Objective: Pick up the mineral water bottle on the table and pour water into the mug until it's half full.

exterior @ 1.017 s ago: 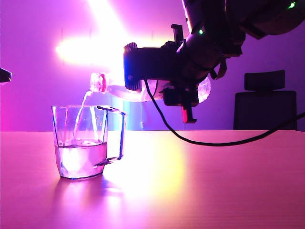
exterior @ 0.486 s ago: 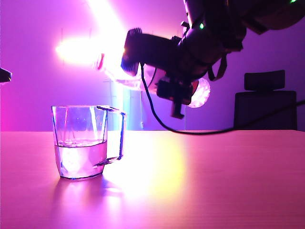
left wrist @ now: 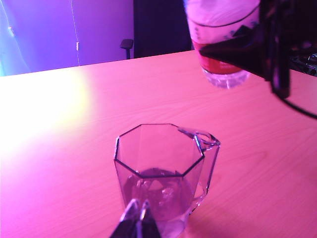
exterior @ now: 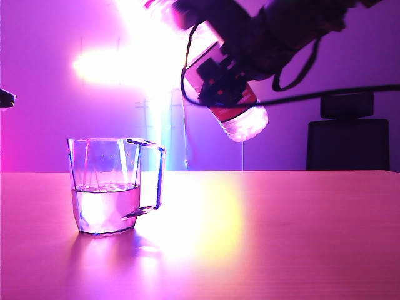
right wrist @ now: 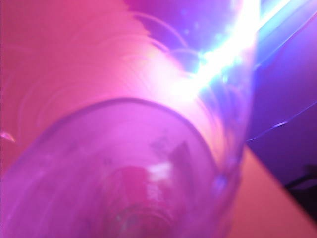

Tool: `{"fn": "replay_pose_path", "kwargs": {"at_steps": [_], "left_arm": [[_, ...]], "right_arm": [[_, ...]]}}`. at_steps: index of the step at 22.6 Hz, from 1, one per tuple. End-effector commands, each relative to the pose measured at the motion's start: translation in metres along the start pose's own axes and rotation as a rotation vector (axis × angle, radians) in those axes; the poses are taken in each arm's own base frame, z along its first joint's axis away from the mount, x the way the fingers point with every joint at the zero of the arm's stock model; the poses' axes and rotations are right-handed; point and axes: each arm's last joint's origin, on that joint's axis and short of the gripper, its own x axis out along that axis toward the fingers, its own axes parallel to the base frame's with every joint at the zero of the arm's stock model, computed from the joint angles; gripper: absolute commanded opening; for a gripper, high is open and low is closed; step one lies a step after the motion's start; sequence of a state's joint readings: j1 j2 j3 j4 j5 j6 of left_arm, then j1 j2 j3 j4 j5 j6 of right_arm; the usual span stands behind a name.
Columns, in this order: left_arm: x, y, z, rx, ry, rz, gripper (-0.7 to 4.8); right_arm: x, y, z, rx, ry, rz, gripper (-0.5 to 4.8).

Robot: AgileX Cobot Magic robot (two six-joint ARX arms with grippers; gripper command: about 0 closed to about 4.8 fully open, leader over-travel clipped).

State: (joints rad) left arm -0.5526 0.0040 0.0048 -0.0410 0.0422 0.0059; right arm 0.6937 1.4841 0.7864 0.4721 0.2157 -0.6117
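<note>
Right claw (exterior: 228, 84) gripping tilted mineral water bottle (exterior: 240, 119) high above table (exterior: 281, 237); left claw (left wrist: 137, 218) closed.

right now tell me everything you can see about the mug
The mug is a clear, faceted, glass-like vessel with an eight-sided rim and a squared handle on the side toward the bottle. It stands upright on the pink-lit table, on the left of the exterior view, holding clear water to roughly half its height. Nothing touches it but the table. The shut left pincer hangs just short of it; the right pincer's bottle is raised clear.
</note>
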Motion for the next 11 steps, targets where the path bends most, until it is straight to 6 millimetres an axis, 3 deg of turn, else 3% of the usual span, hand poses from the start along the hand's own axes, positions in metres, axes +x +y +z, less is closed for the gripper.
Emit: {"fn": "replay_pose_path", "kwargs": {"at_steps": [1, 11], "left_arm": [[0.0, 0.0, 0.002, -0.002, -0.015, -0.005, -0.02], [0.0, 0.0, 0.002, -0.002, -0.015, -0.004, -0.02]], "right_arm": [[-0.008, -0.004, -0.006, 0.191, -0.076, 0.039, 2.14], [-0.029, -0.003, -0.065, 0.607, -0.164, 0.025, 2.14]]}}
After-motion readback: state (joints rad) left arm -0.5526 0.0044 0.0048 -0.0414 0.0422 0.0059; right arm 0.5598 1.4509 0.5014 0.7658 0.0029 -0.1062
